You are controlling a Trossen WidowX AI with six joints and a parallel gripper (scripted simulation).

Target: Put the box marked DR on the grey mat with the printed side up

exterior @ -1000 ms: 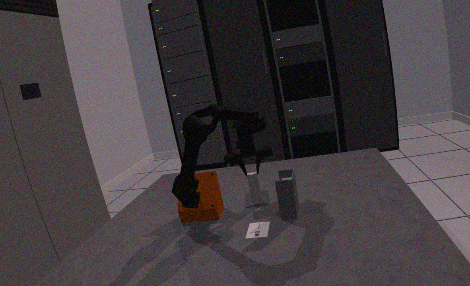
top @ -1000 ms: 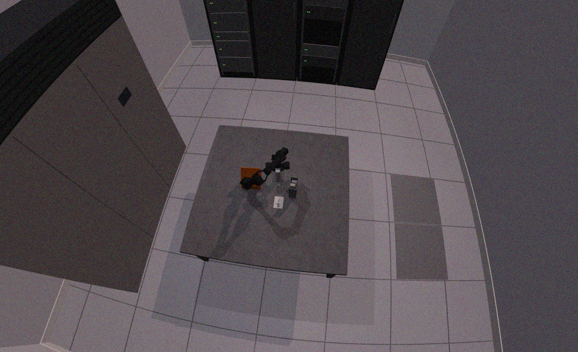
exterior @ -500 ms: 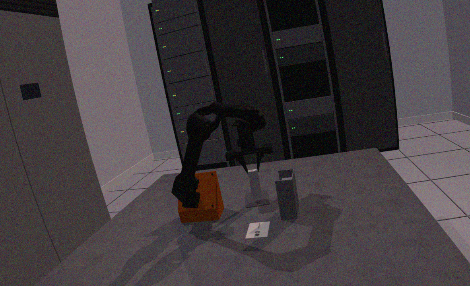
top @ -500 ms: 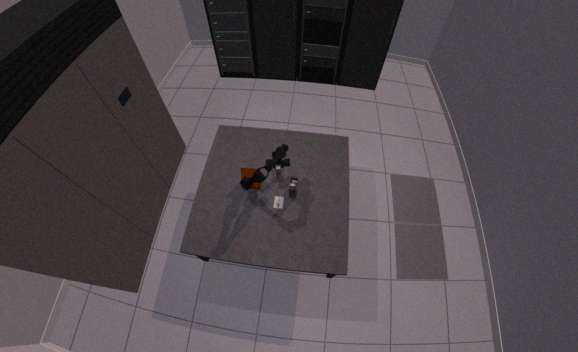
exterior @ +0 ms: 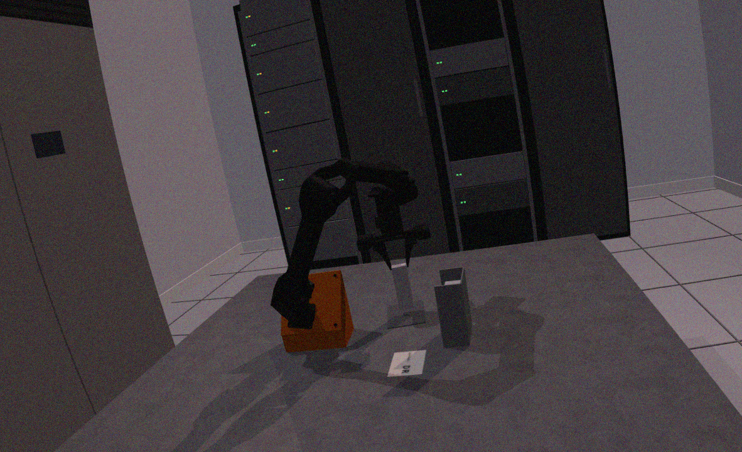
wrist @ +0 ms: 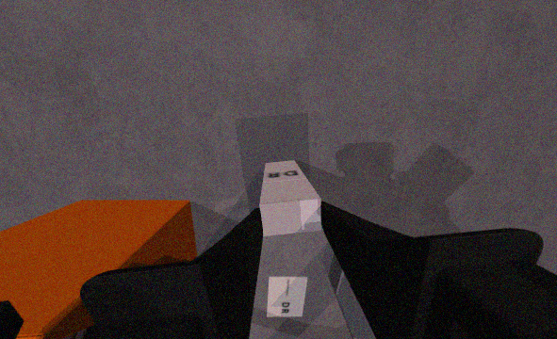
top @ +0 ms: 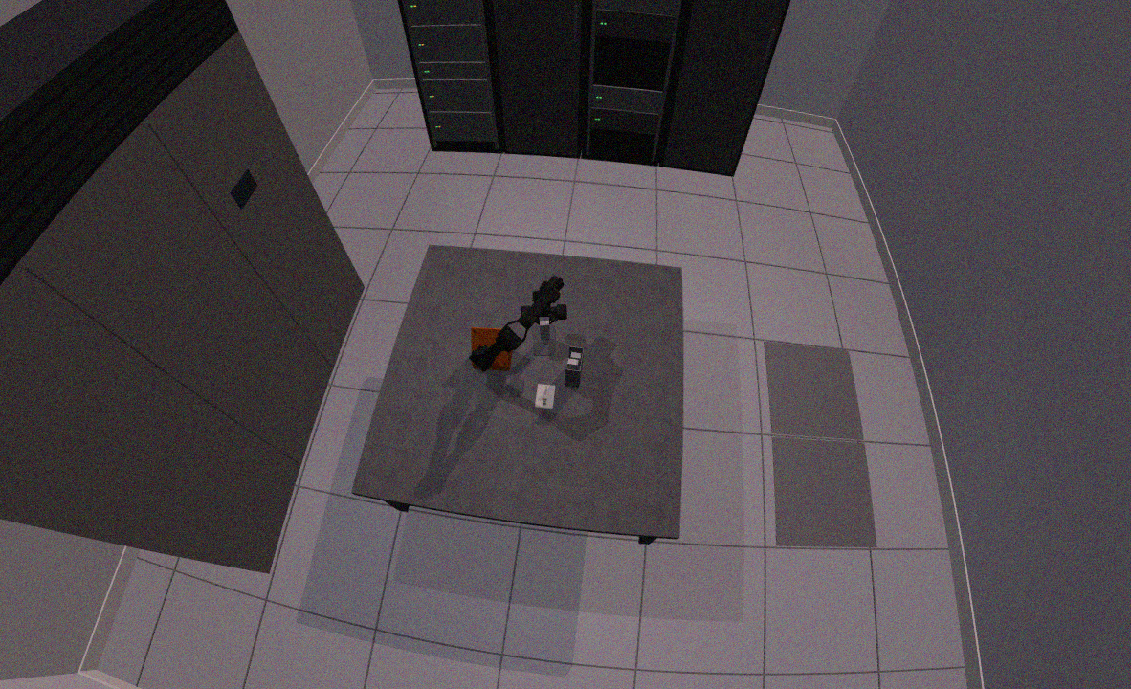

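Note:
My gripper [top: 543, 319] [exterior: 398, 266] [wrist: 289, 210] is shut on the top of the white DR box [exterior: 403, 287] [wrist: 288, 189]. The box is upright and seems to hang just above the grey mat [exterior: 419, 321] [wrist: 272, 137]. Its side with the DR print faces the top of the wrist view and is not facing up. The grey bin [top: 573, 377] [exterior: 453, 317] stands to the right. Two pale box tops [top: 575, 354] [top: 572, 361] show inside it; their codes are hidden.
A white card [top: 544, 395] [exterior: 407, 363] [wrist: 286, 297] printed DR lies in front of the mat. The orange arm base [top: 476, 336] [exterior: 328, 297] [wrist: 118, 226] is to the left. Everything stands on the grey table [top: 621, 462] [exterior: 559, 337].

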